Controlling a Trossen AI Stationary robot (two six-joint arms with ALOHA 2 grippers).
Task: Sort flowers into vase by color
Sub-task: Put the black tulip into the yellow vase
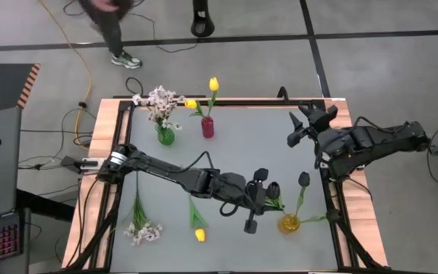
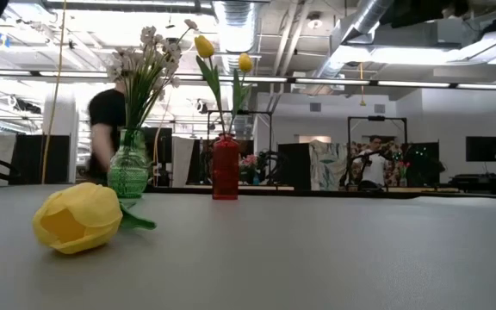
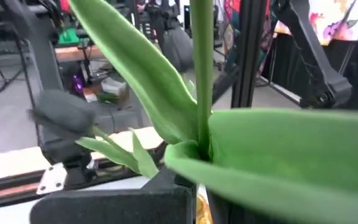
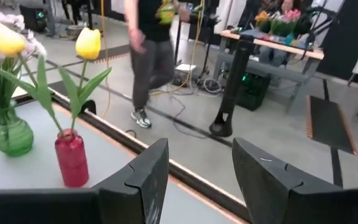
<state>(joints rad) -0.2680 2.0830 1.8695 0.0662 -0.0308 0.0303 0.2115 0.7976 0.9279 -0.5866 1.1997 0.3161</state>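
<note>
My left gripper (image 1: 269,195) reaches across the table's near right part and is shut on a dark tulip (image 1: 274,188), beside the yellow vase (image 1: 289,224). A second dark tulip (image 1: 304,180) stands in that vase by its stem. Two yellow tulips (image 1: 214,84) stand in the red vase (image 1: 207,127). White blossoms (image 1: 158,99) fill the green vase (image 1: 165,135). One yellow tulip (image 1: 198,233) and a white spray (image 1: 141,229) lie flat on the table near its front edge. At the table's far right my right gripper (image 1: 303,125) is open and holds nothing. My left gripper pinches the dark tulip's green stem (image 3: 202,134) between its two fingers, where the leaves (image 3: 148,74) branch off. The fingers come level from the table's left and lie across the stem. The tulip stands upright; the gripper hides its lower end.
A person (image 1: 112,30) walks on the floor past the table's far edge. The red and green vases stand close together at the far middle. The lying yellow tulip (image 2: 76,217) fills the low view's left foreground. Bare grey table (image 1: 249,152) lies between the vases.
</note>
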